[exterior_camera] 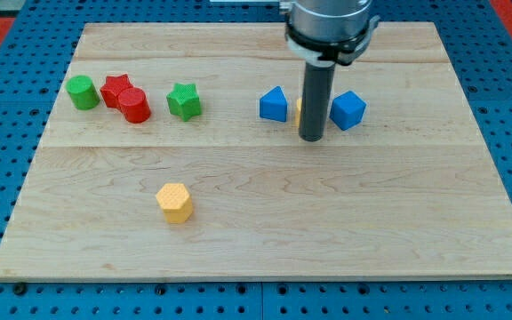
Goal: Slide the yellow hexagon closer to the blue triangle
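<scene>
The yellow hexagon [175,202] lies on the wooden board toward the view's lower left. The blue triangle [274,104] stands near the board's upper middle. My tip [311,138] is just to the right of the blue triangle and far up and right of the yellow hexagon. The rod partly hides a yellow block [300,108] behind it, whose shape I cannot make out.
A blue cube [348,109] sits right of the rod. At the view's upper left stand a green cylinder [83,92], a red star [116,89], a red cylinder [135,105] and a green star [184,100]. The wooden board [265,240] lies on a blue pegboard.
</scene>
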